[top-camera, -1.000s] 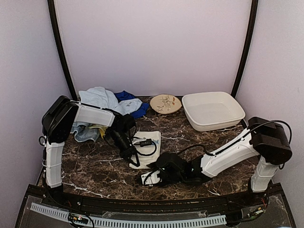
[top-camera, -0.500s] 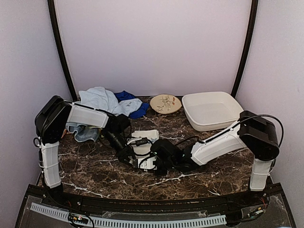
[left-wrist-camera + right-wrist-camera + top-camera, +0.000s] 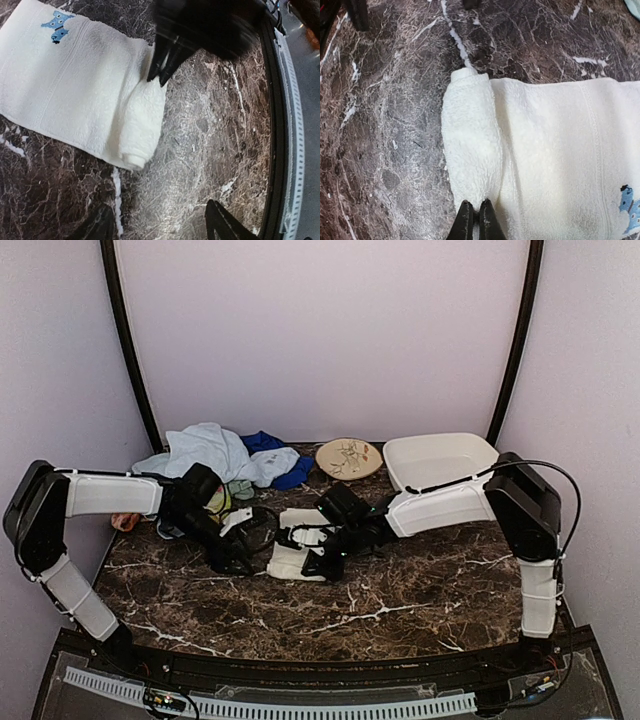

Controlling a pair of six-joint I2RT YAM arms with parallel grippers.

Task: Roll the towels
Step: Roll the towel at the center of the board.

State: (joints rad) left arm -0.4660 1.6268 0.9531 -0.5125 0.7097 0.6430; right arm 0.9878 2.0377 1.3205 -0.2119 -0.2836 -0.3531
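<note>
A cream-white towel (image 3: 287, 561) lies flat on the dark marble table, its near edge turned into a short roll (image 3: 144, 117) (image 3: 470, 150). A small blue print (image 3: 57, 26) marks its far corner. My right gripper (image 3: 475, 221) (image 3: 320, 562) is shut, pinching one end of that roll. My left gripper (image 3: 157, 227) (image 3: 238, 556) hovers open over bare marble just past the roll's other end, with nothing between its fingers. More towels, light blue (image 3: 210, 448) and royal blue (image 3: 270, 445), are heaped at the back left.
A round beige patterned plate (image 3: 349, 457) sits at the back centre. A white plastic tub (image 3: 447, 472) stands to its right. A bit of yellow cloth (image 3: 218, 503) shows behind my left wrist. The table's black front rail (image 3: 278, 130) runs close by.
My left gripper let go of the towel, opened and drew back to the left. My right gripper came forward to the towel's near edge and shut on the roll.
</note>
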